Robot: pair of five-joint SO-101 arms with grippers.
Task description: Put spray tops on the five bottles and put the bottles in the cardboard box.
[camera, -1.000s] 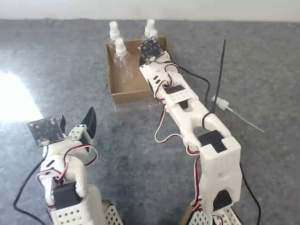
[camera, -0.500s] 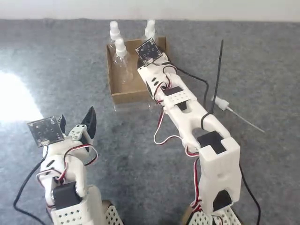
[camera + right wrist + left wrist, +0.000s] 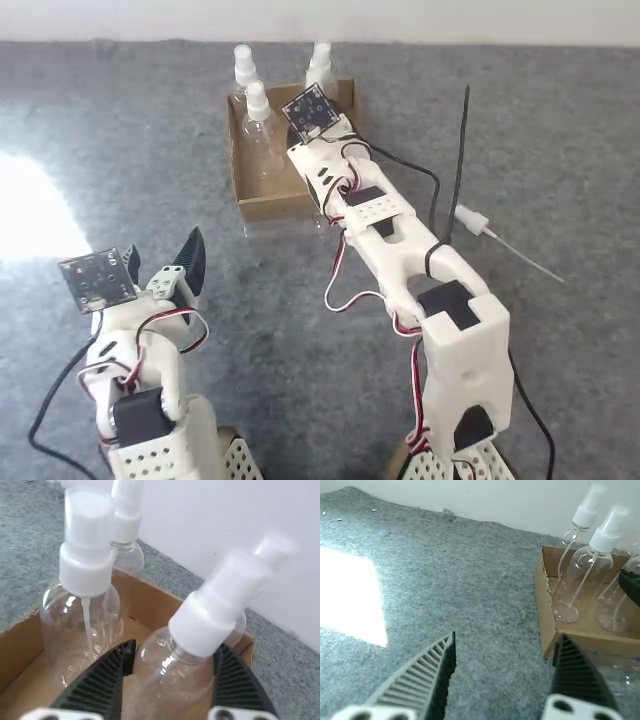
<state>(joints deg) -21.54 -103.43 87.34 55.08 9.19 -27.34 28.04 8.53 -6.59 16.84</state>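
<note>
Tilted bottle between the jaws in a crowded box

High view: the right arm [image 3: 400,240] reaches over the cardboard box [image 3: 270,207], close to a standing bottle [image 3: 258,125]; a loose spray top [image 3: 472,216] lies well apart on the table [image 3: 560,120]. Left wrist view: the left jaws stand apart, holding nothing. Right wrist view: the right jaws are part open around a bottle [image 3: 175,675], tilted, just beside the standing bottle; a bump at this lean could topple both.

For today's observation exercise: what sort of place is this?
Probably a robotics lab bench: two robot arms at a grey felt-covered table, a plain wall behind, spray bottles in a cardboard box.
</note>
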